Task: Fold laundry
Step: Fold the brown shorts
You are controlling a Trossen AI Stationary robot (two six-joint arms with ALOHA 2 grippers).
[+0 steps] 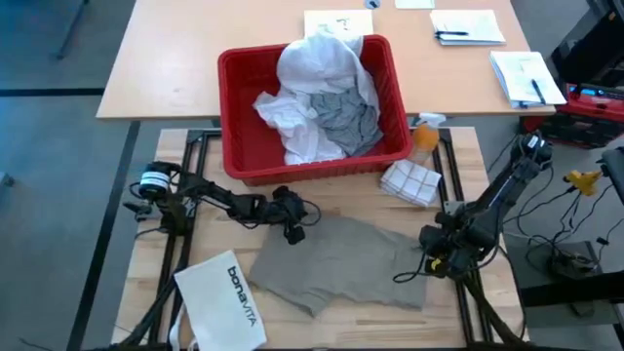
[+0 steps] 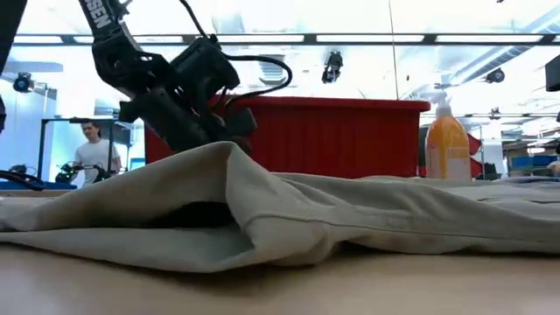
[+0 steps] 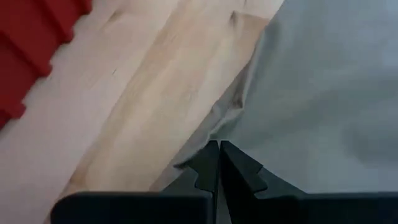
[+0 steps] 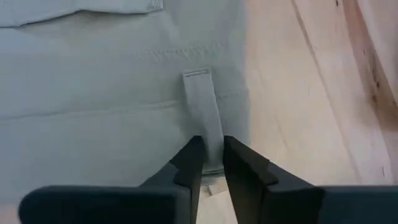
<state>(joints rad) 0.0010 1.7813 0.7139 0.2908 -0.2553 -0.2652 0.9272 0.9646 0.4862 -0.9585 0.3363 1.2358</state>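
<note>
The khaki-tan piece (image 1: 341,263) lies spread on the wooden table; in the low view it rises into a ridge (image 2: 229,156) at one side. My left gripper (image 1: 292,231) is shut at its far left corner. My right gripper (image 1: 432,255) is partly open at its right edge, at a belt loop (image 4: 200,99). The grey T-shirt (image 1: 346,115) and the large white shirt (image 1: 317,63) lie heaped in a red basket (image 1: 239,146) at the table's far side. My left gripper pinches the khaki piece's edge (image 3: 214,127) at the far left corner between its two fingers, slanting down from the left. The cloth there is raised off the table in a ridge; the remainder lies on the table. My right gripper's two fingers stand apart over the belt loop's lower end (image 4: 211,134), coming from the table's right side. The fingers lie along the loop. The cloth around them lies flat on the table.
A white bag printed "bonavita" (image 1: 222,302) lies at the near left. An orange spray bottle (image 1: 424,139) and a checked cloth (image 1: 411,182) sit right of the basket. Papers lie on the far table. A person (image 2: 92,150) stands in the room behind.
</note>
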